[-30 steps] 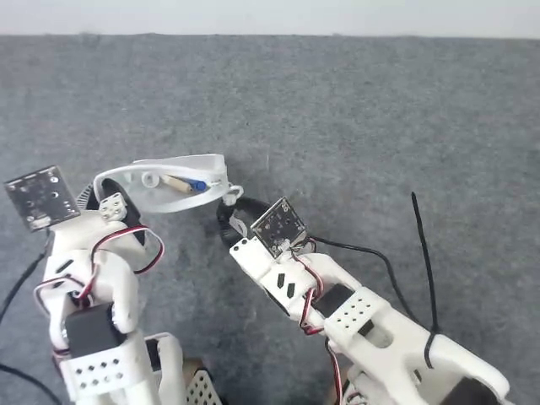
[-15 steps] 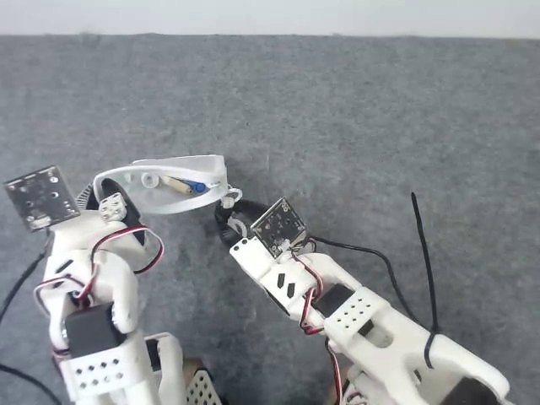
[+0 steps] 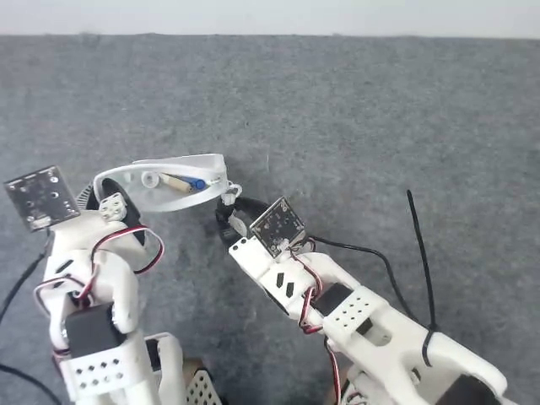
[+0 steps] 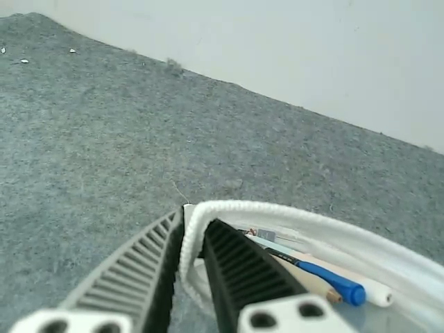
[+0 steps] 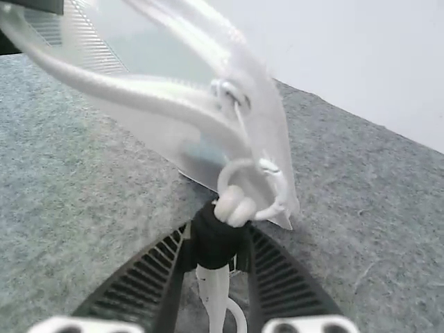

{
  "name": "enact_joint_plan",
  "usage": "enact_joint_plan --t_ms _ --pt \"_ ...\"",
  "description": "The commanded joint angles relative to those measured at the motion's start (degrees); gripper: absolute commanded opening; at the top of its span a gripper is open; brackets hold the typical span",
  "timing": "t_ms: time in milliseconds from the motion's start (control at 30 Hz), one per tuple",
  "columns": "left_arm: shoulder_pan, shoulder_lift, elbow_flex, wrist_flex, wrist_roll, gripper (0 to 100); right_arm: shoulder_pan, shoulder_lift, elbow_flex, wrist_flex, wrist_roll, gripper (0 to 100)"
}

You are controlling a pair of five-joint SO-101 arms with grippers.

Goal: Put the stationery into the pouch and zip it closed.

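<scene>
Grey felt table top [image 3: 380,126], pale wall behind.

Change over the last second: very small. The right gripper [image 3: 226,216] dipped a touch toward its own arm and came back, and the pull cord [image 3: 232,193] moved with it. The pouch [image 3: 160,182] kept its place, raised off the felt between the two arms, with its mouth gaping as a long oval. Judgement: no zip travel gained yet. The stationery step looked done and the closing stroke had barely begun.

Left gripper [image 4: 193,223]: jaws nearly together, pinched on the white rim of the pouch at the end away from the pull, acting as the anchor.

Right gripper [image 5: 215,243]: jaws drawn in tight on a black tab with the knotted pull cord [image 5: 236,201] just above it. The cord looped up to the slider at the pouch's corner.

Contents, seen through the mouth: blue-capped pen [image 4: 331,280], wooden pencil [image 4: 305,281] and white stick [image 4: 376,297] lying side by side inside the pouch.

Next pull would need to run along the rim, toward the left gripper.
</scene>
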Motion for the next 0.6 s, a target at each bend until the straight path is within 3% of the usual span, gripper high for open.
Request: enact_joint_plan --t_ms 0,300,567 --pt "-0.09 0.26 -3.30 -1.67 0.88 2 0.40 -0.22 -4.13 -1.71 0.26 5.6" --pt "-0.09 0.26 -3.30 -1.67 0.88 2 0.40 -0.04 -5.36 -1.19 -3.96 10.8" --pt "-0.09 0.26 -3.30 -1.67 0.88 2 0.40 -0.04 -5.36 -1.19 -4.04 7.9"
